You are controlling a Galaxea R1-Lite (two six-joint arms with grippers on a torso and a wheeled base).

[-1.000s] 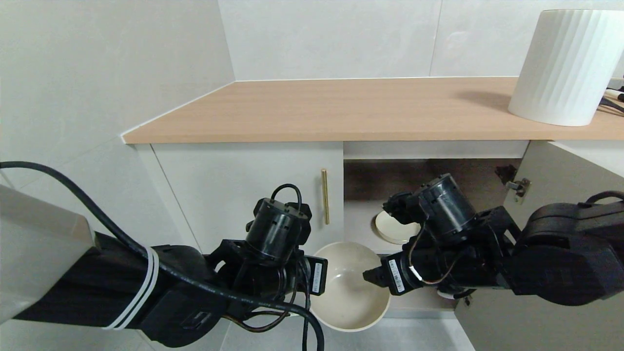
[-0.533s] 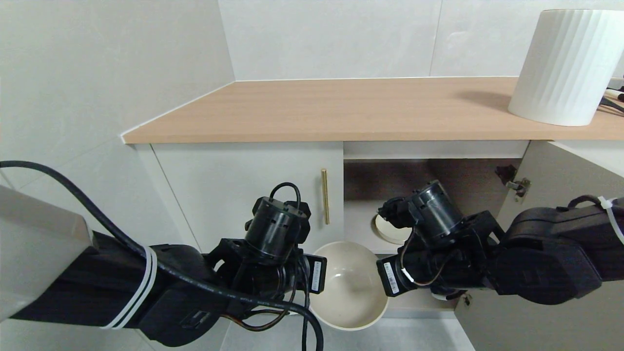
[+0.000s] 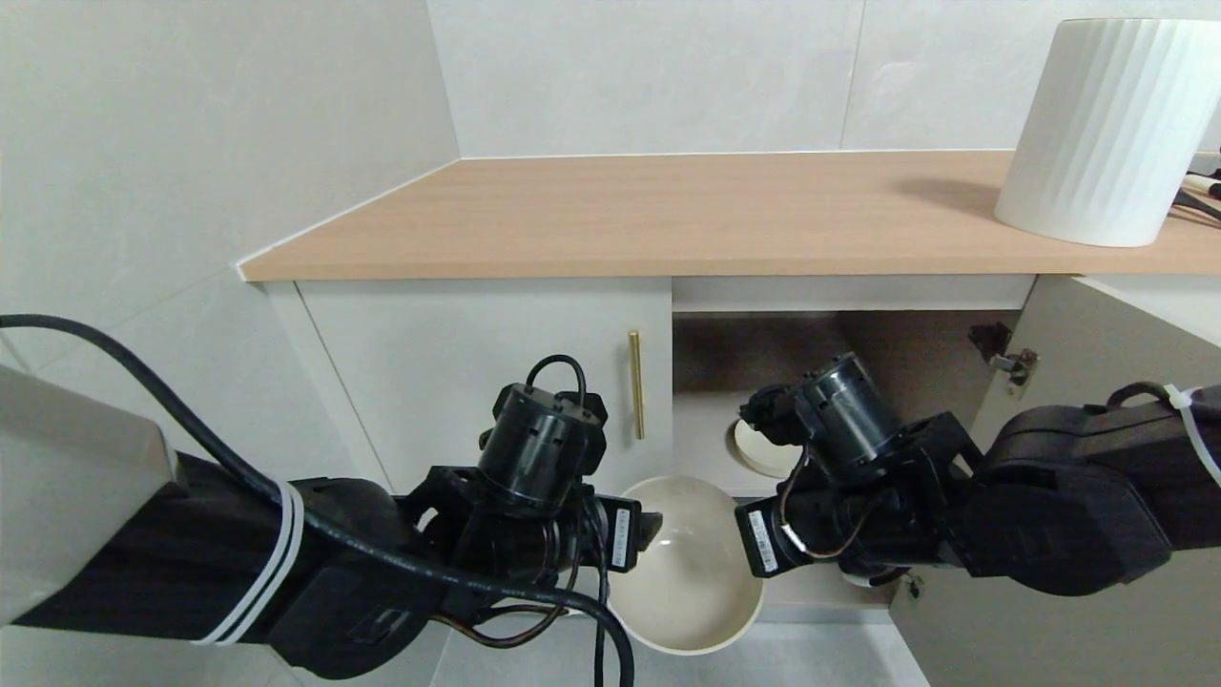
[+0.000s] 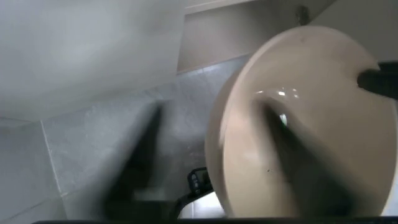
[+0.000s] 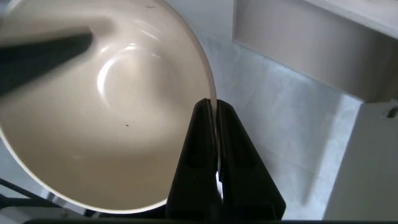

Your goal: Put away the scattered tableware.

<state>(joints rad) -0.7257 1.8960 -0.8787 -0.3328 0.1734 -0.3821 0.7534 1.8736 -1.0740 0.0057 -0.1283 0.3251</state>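
Pinches beige bowl (image 3: 687,592) by the rim in right gripper (image 5: 216,134), fingers narrowed tight, just in front of the open cabinet (image 3: 858,343). Straddles opposite rim with left gripper (image 4: 217,155), fingers spread wide. Shows small plate (image 3: 758,456) inside the cabinet.

Matte black arms (image 3: 1068,515), looping black cables (image 3: 191,420), white labels (image 3: 763,542).

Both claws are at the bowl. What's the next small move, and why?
Probably back the left claw away from the bowl: it looks open astride the rim, while the right claw is pinched on the opposite rim, ready to carry the bowl into the open cabinet.
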